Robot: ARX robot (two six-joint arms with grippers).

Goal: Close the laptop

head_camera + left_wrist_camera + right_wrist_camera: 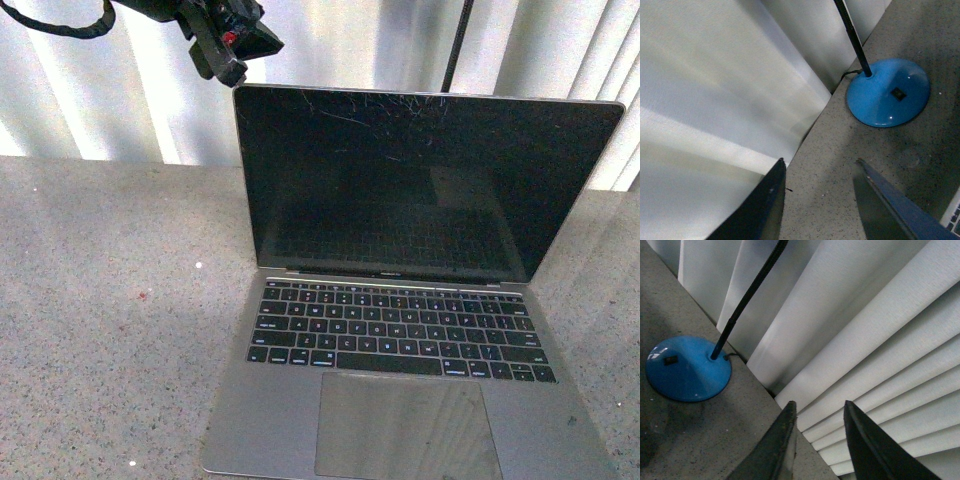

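Sitting open on grey table (100, 300), laptop (400, 330), lid upright; txt under screen too small to read. Left gripper (230, 55) just above lid's top-left corner, jaws spread; right gripper (817, 450) spread too.

Speckled grey tabletop (100, 300) under a blue stand base (888, 92) with black pole (852, 36). White pleated curtain (880, 325) just behind that base.

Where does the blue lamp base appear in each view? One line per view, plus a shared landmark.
Front view: not visible; only its black pole shows above the laptop.
Left wrist view: blue lamp base stands on the table by the white curtain.
Right wrist view: same base, again beside the curtain.
Shared landmark: the black pole.
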